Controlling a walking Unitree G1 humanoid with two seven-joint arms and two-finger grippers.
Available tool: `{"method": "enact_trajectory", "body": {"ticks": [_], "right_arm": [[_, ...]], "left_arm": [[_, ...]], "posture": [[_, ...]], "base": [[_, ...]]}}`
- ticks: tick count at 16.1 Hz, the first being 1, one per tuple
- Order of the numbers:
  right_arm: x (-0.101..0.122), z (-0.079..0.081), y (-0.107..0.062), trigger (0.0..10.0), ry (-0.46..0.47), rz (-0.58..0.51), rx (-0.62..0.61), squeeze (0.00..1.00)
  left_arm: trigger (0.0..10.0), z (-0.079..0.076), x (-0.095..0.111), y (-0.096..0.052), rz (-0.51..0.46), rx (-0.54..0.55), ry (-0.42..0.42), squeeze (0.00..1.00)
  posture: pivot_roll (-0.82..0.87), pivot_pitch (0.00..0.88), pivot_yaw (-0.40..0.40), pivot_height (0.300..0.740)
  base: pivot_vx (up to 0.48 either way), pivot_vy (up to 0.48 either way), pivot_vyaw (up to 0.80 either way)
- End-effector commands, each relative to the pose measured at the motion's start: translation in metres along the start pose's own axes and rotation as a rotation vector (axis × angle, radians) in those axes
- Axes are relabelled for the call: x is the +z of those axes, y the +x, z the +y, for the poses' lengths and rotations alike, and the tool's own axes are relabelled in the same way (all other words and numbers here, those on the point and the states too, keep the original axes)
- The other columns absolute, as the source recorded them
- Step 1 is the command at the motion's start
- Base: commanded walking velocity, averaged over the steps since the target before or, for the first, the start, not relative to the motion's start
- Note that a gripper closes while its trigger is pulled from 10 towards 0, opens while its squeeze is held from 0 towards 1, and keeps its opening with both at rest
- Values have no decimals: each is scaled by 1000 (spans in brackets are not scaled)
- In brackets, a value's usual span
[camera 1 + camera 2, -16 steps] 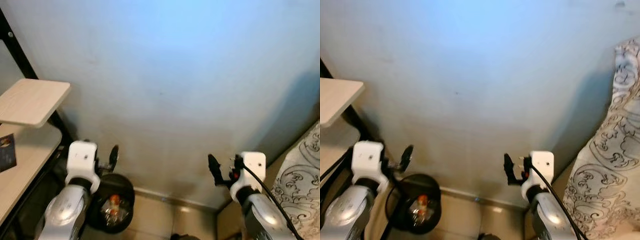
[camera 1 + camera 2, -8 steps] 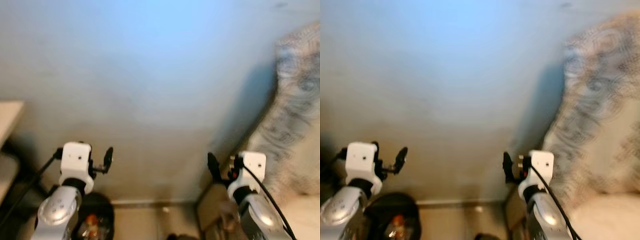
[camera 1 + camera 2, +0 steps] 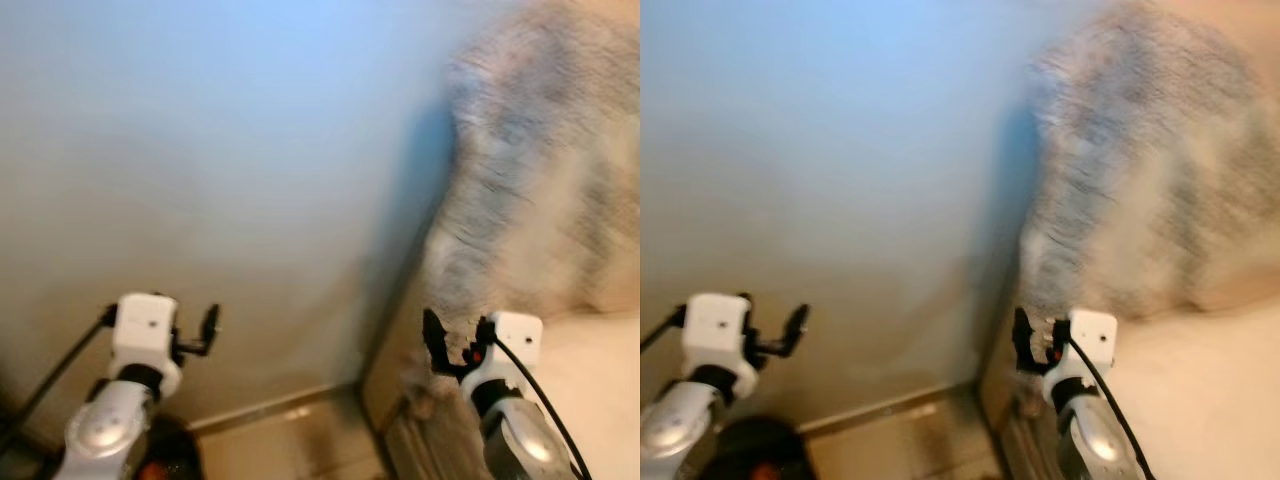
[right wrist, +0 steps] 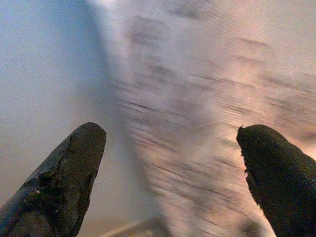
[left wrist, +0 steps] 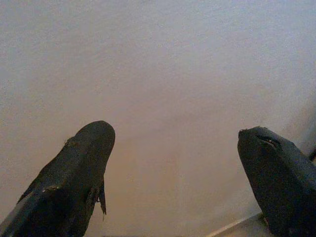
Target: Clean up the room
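Blur smears the grey-and-cream patterned fabric [image 3: 545, 190] at two o'clock beside the pale wall [image 3: 200, 150]; it looks soft, light, best pinched at an edge. Left tool [image 5: 173, 163] and right tool [image 4: 168, 163] hover released, empty.

The patterned fabric [image 3: 545, 190] on the robot's right is smeared by motion blur, its print unreadable. A dark round bin [image 3: 750, 455] below the left arm is cut off by the bottom edge, its orange contents too blurred to identify.
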State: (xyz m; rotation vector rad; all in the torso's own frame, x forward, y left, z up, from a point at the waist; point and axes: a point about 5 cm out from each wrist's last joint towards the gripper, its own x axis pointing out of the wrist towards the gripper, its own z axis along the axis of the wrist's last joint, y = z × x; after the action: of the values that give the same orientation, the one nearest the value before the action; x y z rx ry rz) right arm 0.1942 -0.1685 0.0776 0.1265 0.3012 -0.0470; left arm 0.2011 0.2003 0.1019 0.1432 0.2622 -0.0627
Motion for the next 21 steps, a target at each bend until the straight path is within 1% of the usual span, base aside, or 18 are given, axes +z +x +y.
{"method": "enact_trajectory", "body": {"ticks": [1,4,6,8,12,13,14,15,17,21], "right_arm": [[1,-12,-3,10000,-10,-12,-56,0],[-1,-13,-8,10000,-22,-4,-58,0],[0,-13,-12,10000,-22,-1,-60,0],[-1,-15,-12,10000,-19,1,-67,0],[1,-8,-9,10000,-13,-14,-55,0],[2,-7,-8,10000,-25,-18,-45,0],[2,-7,-5,10000,-40,-14,-37,0],[2,-6,-4,10000,-42,-12,-38,0],[2,-4,-2,10000,-45,-10,-34,0],[3,-7,0,10000,-48,-11,-40,0]], "left_arm": [[10000,-6,5,-1,-21,-30,-3,0],[10000,-6,4,-6,-20,-26,-4,0],[10000,-6,2,-10,-16,-5,-31,0],[10000,-9,3,-12,-18,-18,-34,0],[10000,-3,4,-10,-27,-9,-56,0],[10000,-3,4,-9,-25,-14,-43,0],[10000,-3,4,-7,-28,-4,-49,0],[10000,-3,4,-6,-30,-2,-51,0],[10000,-1,5,-5,-38,0,-28,0],[10000,-2,5,-4,-34,-4,-39,0]], "posture": [[73,0,-28,740],[65,0,-29,740],[64,0,-28,740],[58,0,-20,740],[58,0,-18,740],[64,0,-20,740],[70,0,-21,740],[70,0,-20,740],[68,0,-13,740],[65,0,-9,740]], "base": [[0,0,-800],[0,0,-800],[0,0,-800],[0,0,-800],[0,0,-800],[0,0,-800],[0,0,-800],[0,0,-800],[0,0,-800],[0,0,-800]]}}
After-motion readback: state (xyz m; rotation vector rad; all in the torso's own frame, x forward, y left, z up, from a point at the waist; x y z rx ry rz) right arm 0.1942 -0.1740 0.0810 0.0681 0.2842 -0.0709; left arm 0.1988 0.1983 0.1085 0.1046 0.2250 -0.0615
